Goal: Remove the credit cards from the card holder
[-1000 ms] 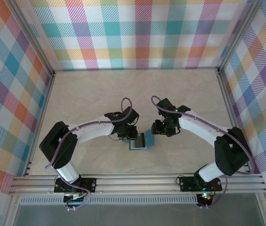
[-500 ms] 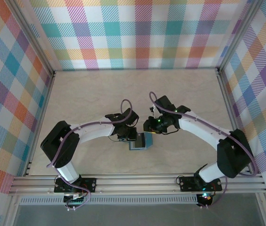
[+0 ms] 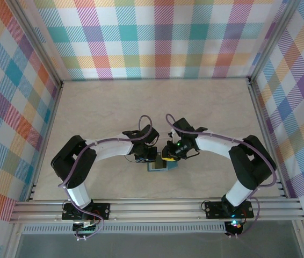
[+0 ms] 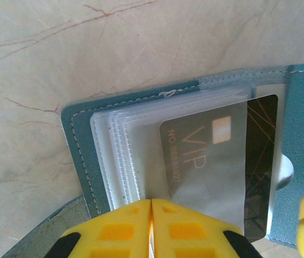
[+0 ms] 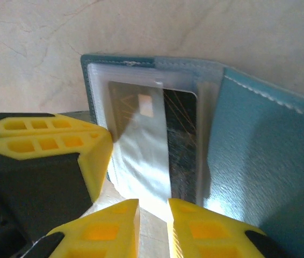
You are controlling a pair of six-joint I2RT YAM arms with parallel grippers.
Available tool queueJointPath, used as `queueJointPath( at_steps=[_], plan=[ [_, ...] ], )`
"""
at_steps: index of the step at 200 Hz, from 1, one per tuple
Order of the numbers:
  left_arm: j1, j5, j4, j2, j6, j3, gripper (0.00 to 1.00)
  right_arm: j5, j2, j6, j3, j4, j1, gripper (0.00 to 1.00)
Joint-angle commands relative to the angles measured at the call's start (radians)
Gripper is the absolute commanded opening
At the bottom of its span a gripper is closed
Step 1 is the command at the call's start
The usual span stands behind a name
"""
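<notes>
The teal card holder (image 3: 158, 164) lies open on the table between both arms, with its clear sleeves (image 4: 120, 156) fanned out. One dark credit card (image 4: 211, 161) with a silvery band and "VIP" lettering sits in a sleeve. In the right wrist view the credit card (image 5: 181, 140) stands beside the teal flap (image 5: 265, 156). My left gripper (image 4: 152, 201) is shut, pinching the edge of the sleeves. My right gripper (image 5: 153, 207) hovers at the card's near edge. Its jaws stand a narrow gap apart, and the sleeve's pale corner reaches into that gap.
The left gripper's yellow fingers (image 5: 50, 142) press in close on the left of the right gripper. Pale marble tabletop (image 3: 157, 107) stretches behind the arms, with checked walls (image 3: 157, 37) around it and a metal rail (image 3: 157, 207) at the near edge.
My right gripper has swung left and down onto the card holder and its jaws have narrowed. The left gripper has closed the last bit and stayed put.
</notes>
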Motion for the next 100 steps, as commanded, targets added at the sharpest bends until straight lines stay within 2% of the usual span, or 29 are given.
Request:
queueJointPath(
  at_steps=[1,53,100],
  plan=[
    [0.005,-0.028,-0.042,0.025,0.011,-0.013,0.1,-0.05,0.033,0.022,-0.008,0.075,0.0,0.21],
    [0.006,-0.02,-0.044,0.024,0.011,-0.011,0.1,-0.018,0.085,0.009,-0.006,0.051,-0.002,0.21],
    [0.006,-0.022,-0.051,0.017,0.014,-0.012,0.1,0.079,0.075,-0.011,-0.002,-0.027,-0.002,0.22]
  ],
)
